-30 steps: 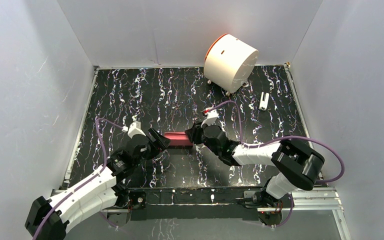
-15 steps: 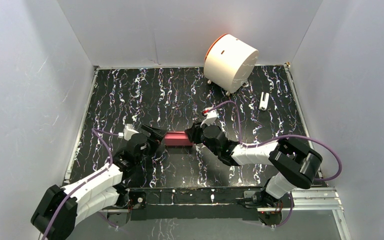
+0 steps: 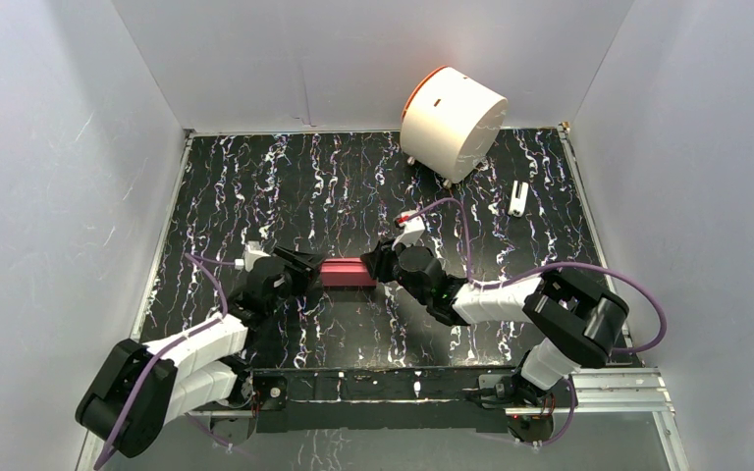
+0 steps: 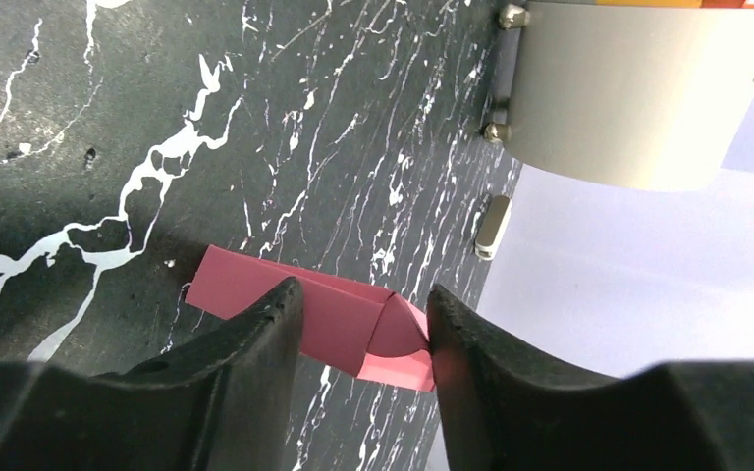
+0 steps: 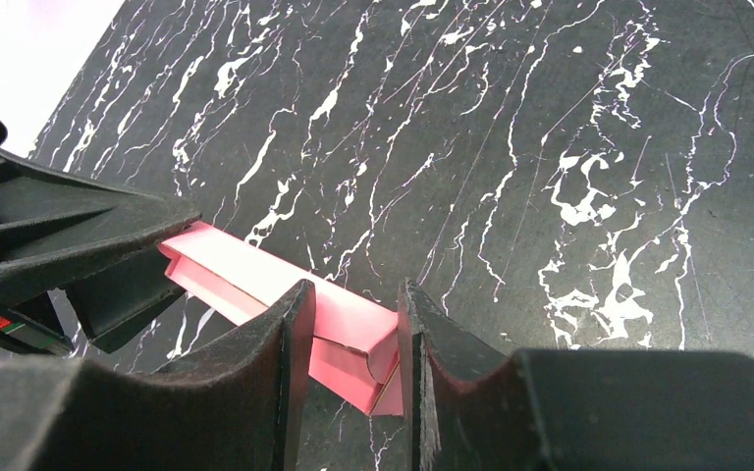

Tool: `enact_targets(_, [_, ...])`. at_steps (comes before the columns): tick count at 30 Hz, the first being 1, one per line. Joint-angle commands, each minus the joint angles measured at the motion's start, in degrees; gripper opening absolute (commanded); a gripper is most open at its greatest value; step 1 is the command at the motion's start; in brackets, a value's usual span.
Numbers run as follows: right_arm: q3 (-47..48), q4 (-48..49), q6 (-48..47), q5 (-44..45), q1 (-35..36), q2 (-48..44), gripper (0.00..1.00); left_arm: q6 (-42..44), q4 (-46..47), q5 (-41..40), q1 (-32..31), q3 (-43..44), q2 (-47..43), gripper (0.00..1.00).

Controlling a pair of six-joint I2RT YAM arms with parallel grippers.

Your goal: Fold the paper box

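Observation:
The pink-red paper box [image 3: 347, 272] is held as a long, partly folded strip above the black marbled table between both grippers. My left gripper [image 3: 306, 263] is at its left end. In the left wrist view the jaws stand apart around the box's end [image 4: 339, 314]. One fingertip [image 4: 442, 329] touches the curved end flap and the other finger [image 4: 270, 329] overlaps the box. My right gripper [image 3: 381, 263] holds the right end. In the right wrist view its fingers [image 5: 295, 324] press both sides of the box [image 5: 245, 270].
A large white cylinder with an orange rim [image 3: 452, 120] stands at the back right. A small white piece [image 3: 518, 198] lies near the right wall. White walls close off three sides, and a metal rail [image 3: 403, 378] runs along the near edge.
My left gripper has swung up to the box's left end and its jaws have narrowed around that end. The right gripper and the box have stayed in place.

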Motion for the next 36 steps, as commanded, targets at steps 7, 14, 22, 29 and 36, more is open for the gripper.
enact_targets(7, [-2.4, -9.6, -1.6, -3.5, 1.4, 4.3, 0.4, -1.2, 1.8, 2.6, 0.5, -5.3, -3.4, 0.16])
enact_targets(14, [-2.6, -8.9, -1.4, -5.5, 1.4, 2.2, 0.41, 4.1, -1.1, 3.2, 0.6, -6.3, -3.2, 0.12])
enact_targets(22, [-1.1, -10.0, -1.8, -6.6, 1.0, 1.9, 0.43, 14.2, -4.3, 4.0, 0.5, -6.9, -1.8, 0.11])
enact_targets(29, [-3.3, -5.4, -2.6, -6.6, 1.0, 5.5, 0.4, 21.3, -7.5, 4.1, 0.3, -7.7, -4.7, 0.28])
enact_targets(36, [-7.8, 1.0, -4.8, -7.2, 1.1, 8.4, 0.36, 23.7, -8.4, 6.0, 0.2, -8.5, -6.7, 0.43])
